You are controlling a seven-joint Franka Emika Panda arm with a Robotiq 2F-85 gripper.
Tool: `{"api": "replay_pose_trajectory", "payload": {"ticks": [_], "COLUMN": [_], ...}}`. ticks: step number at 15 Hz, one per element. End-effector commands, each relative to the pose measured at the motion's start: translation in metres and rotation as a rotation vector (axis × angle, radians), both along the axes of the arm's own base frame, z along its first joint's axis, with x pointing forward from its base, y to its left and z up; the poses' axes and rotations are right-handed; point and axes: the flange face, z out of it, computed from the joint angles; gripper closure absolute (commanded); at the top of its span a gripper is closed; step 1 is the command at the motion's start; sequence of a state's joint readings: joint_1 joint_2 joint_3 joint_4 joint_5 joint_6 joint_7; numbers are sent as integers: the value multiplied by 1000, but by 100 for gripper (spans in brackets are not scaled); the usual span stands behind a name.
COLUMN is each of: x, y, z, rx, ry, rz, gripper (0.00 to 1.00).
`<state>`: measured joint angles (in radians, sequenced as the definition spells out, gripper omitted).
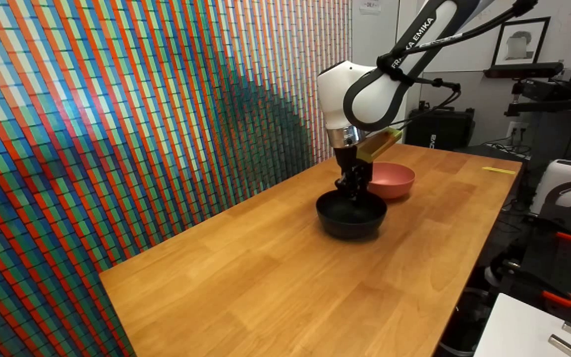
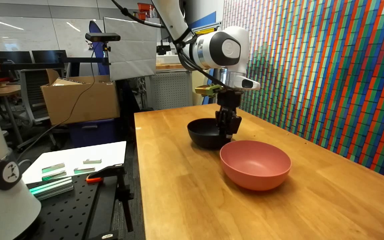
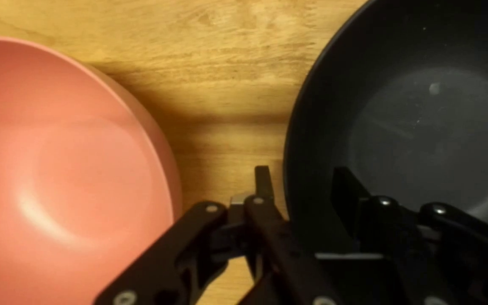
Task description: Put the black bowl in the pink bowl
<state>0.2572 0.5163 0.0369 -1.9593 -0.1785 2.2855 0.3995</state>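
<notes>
The black bowl point(image 1: 351, 227) stands upright on the wooden table; it also shows in an exterior view point(image 2: 201, 134) and at the right of the wrist view point(image 3: 434, 140). The pink bowl point(image 2: 256, 168) stands empty close beside it; it fills the left of the wrist view point(image 3: 87, 178) and is partly hidden behind my gripper in an exterior view point(image 1: 395, 182). My gripper point(image 3: 302, 171) points down, open, astride the near rim of the black bowl. One finger is inside the bowl, the other outside in the gap towards the pink bowl. Neither finger visibly presses on the rim.
The wooden table point(image 1: 246, 287) runs along a coloured tiled wall point(image 1: 166, 124). A yellow strip point(image 1: 498, 170) lies at a table end. A side bench with a white board point(image 2: 78, 156) stands across a gap from the table edge.
</notes>
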Motion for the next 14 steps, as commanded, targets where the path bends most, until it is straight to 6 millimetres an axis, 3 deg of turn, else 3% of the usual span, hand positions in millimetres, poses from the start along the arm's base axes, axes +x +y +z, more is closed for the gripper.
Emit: {"api": "replay_pose_trajectory", "payload": {"ticks": [1,2,3,9,14], "x": [14,16,18,32,54], "y": [-6,-8,-10,-14,-13], "z": [7,9,10,28,71], "rx": [-27,-29,-29,-22,15], "ry": [-27,-28,-31,-67,-143], "rz": [-27,-34,-38,-58,-93], "gripper": [89,98,99,97,98]}}
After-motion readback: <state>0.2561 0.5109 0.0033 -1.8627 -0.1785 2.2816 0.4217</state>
